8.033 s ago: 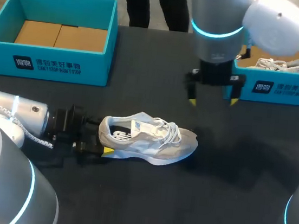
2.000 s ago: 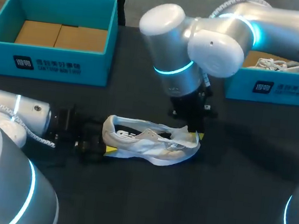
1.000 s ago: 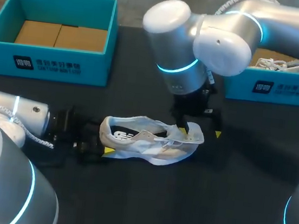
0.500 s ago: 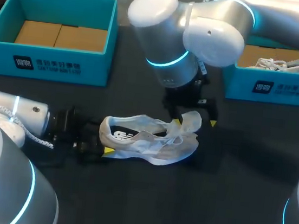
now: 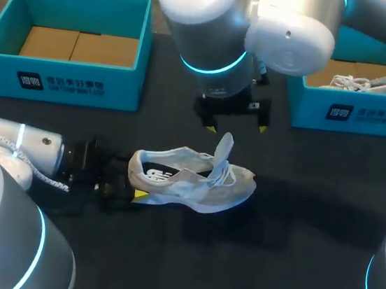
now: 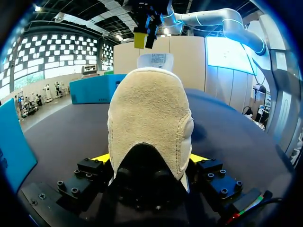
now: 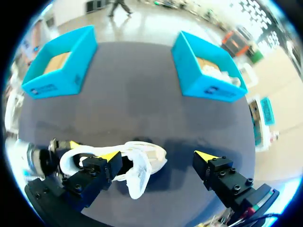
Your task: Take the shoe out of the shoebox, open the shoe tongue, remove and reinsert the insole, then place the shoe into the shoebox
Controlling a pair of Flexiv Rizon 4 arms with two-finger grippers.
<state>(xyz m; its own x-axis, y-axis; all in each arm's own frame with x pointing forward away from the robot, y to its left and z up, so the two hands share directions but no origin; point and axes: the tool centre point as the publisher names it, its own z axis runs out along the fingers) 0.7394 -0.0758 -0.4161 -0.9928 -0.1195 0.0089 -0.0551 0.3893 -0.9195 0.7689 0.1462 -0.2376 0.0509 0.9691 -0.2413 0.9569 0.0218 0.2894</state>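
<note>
A white and grey shoe [image 5: 192, 180] stands on its sole on the dark table, its toe to the right. Its tongue [image 5: 224, 148] stands pulled up, free of the laces. My left gripper [image 5: 132, 183] is shut on the shoe's heel [image 6: 149, 127], a yellow-tipped finger [image 6: 102, 158] pressing on each side. Above the tongue hangs my right gripper [image 5: 236, 127], open and empty, touching nothing. From the right wrist view the shoe [image 7: 118, 163] lies under the right gripper [image 7: 157, 155], the tongue [image 7: 139, 177] nearer its left finger. An empty blue shoebox [image 5: 60, 82] sits at the back left.
A second blue box [image 5: 355, 111] at the back right holds another white shoe [image 5: 362, 84]. My right arm's big elbow joint [image 5: 202, 12] hangs over the table's middle, behind the shoe.
My right gripper has let the tongue go and drawn back to the left. The tongue now stands up by itself. The left arm and the shoe stayed put.
</note>
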